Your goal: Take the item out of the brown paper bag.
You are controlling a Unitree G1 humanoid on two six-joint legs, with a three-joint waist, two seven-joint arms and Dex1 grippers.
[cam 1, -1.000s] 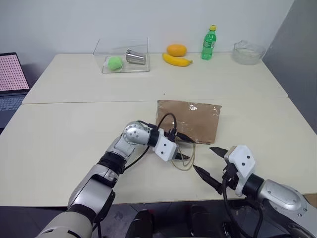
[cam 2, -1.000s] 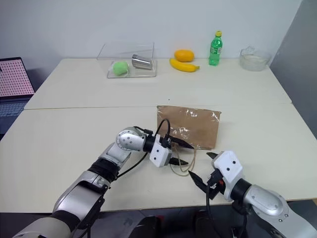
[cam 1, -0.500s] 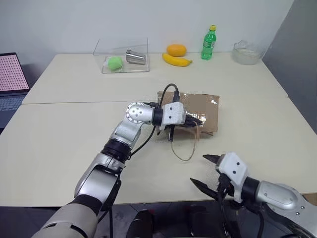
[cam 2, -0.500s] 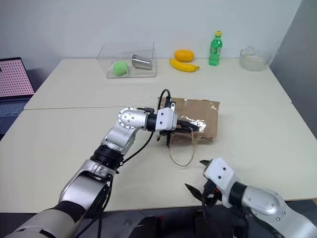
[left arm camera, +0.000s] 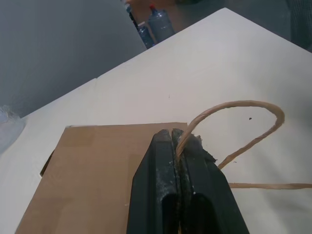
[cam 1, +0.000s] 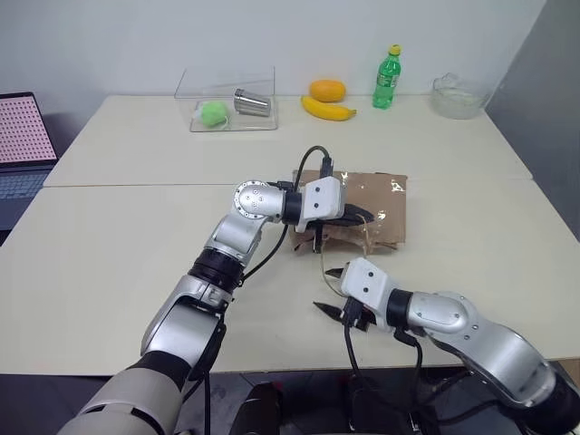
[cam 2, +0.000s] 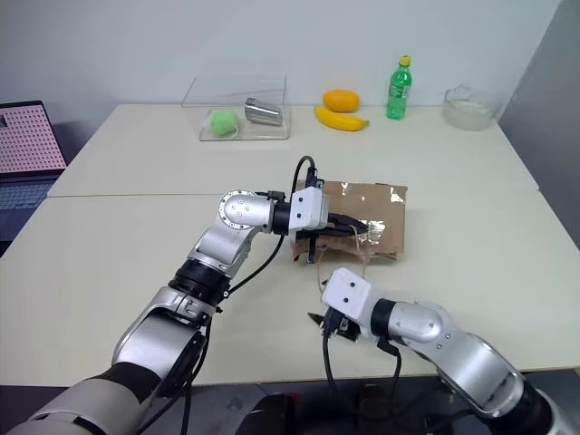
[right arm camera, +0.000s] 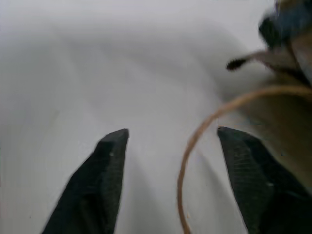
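The brown paper bag (cam 1: 355, 210) lies flat near the middle of the desk (cam 1: 109, 245), a little toward the front edge and the right side, well clear of every corner. The left pincer (cam 1: 365, 216) is clamped tight on one of the bag's cord handles (left arm camera: 234, 109); in the left wrist view the cord curves out in a loose loop from between the closed black fingers (left arm camera: 163, 185), and the bag's mouth edge appears slightly raised off the desk by that pull. The right pincer (cam 1: 332, 292) sits just in front of the bag, nearer the front edge, with its fingers (right arm camera: 105, 170) apart; the second cord loop (right arm camera: 195, 141) hangs in the gap between them but is not gripped.

As for progress, the task looks to be at its opening stage: one handle is secured, the other is not yet taken, the mouth is not spread, and no item has come out. Whatever is inside stays hidden; the bag looks nearly flat, so I cannot tell what it holds. What remains, by my reading, is to catch the second handle or lip, part the mouth, reach in and lift the item clear.

The bag's long axis runs parallel to the front edge of the desk. Its mouth, where the handles attach, faces the front edge; its closed bottom faces the far edge.
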